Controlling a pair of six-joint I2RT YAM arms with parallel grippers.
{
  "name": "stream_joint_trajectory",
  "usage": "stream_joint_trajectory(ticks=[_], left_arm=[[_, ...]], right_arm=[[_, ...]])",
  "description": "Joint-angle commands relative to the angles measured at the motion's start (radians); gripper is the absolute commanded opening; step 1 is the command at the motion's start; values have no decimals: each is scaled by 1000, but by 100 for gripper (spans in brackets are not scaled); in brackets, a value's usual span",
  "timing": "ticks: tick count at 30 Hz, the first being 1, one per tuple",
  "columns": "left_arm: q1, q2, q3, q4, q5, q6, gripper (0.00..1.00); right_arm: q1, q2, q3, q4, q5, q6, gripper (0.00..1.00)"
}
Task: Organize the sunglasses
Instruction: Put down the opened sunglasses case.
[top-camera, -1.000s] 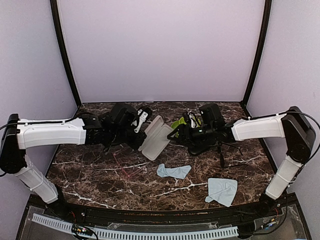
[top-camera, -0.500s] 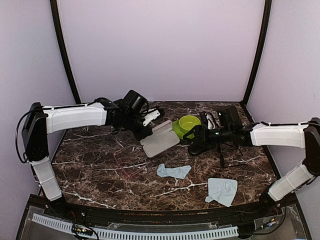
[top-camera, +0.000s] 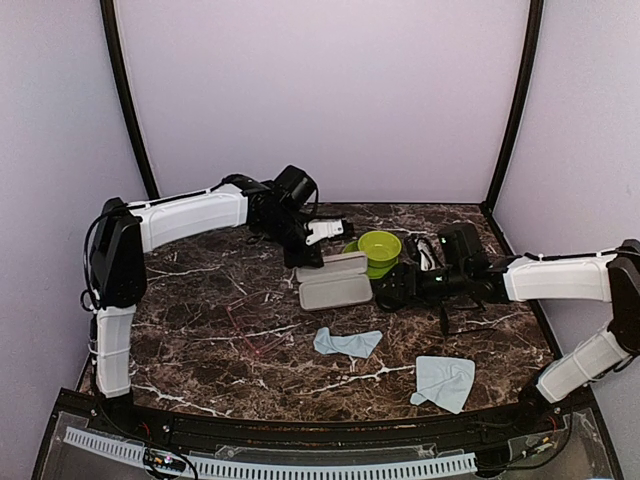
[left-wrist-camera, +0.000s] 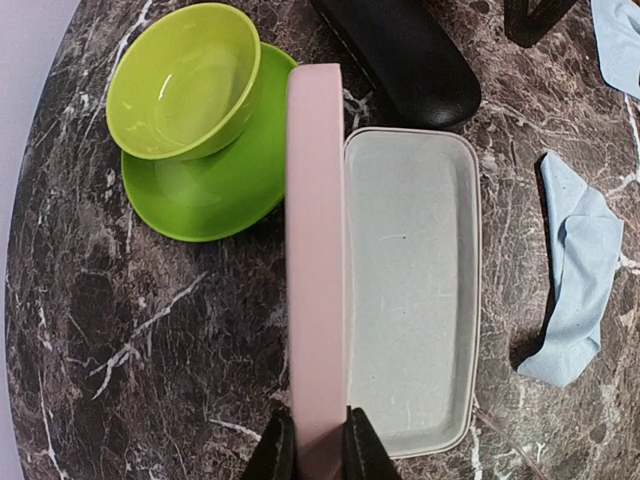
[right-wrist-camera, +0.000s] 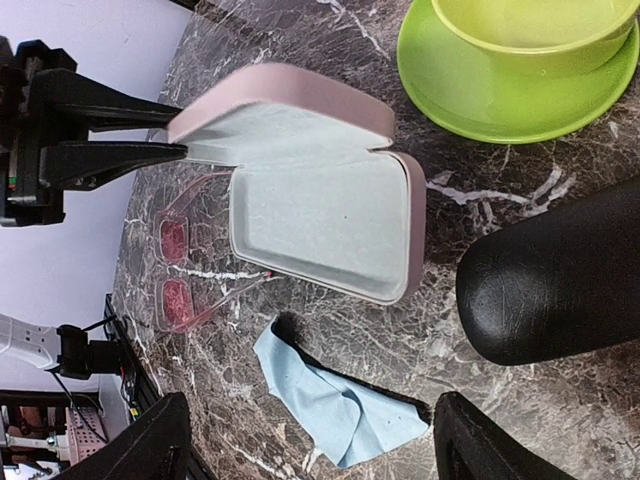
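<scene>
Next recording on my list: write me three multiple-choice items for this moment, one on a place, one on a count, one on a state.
1. Where are the red-pink sunglasses?
A) on the table beside the pink case
B) inside that case
C) on top of its lid

2. How many blue cloths lie on the table?
A) one
B) two
C) four

3. The pink case is:
A) shut
B) open with glasses inside
C) open and empty, lid pinched by the left tool

Key:
1 A: the right wrist view shows them on the marble next to it.
2 B: one lies mid-table, another nearer the front edge.
3 C: the left wrist view shows bare grey lining and the lid clamped.
</scene>
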Motion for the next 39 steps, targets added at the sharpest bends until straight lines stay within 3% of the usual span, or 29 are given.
stream_joint_trajectory(ticks=[1, 9, 13, 27, 39], left_arm=[[20, 31, 94, -123, 68, 81, 0], [31, 99, 165, -180, 84, 100, 0], [31, 108, 176, -173, 57, 83, 7], [30, 114, 178, -143, -7, 54, 44], [29, 112, 153, -127, 2, -6, 44]], right_arm=[[-7, -21, -24, 56, -14, -9, 84], [-6, -6, -41, 87, -30, 9, 84], [-7, 11, -37, 100, -37, 14, 83], [-5, 37, -52, 131, -47, 26, 83], [-7, 46, -62, 152, -50, 33, 83]])
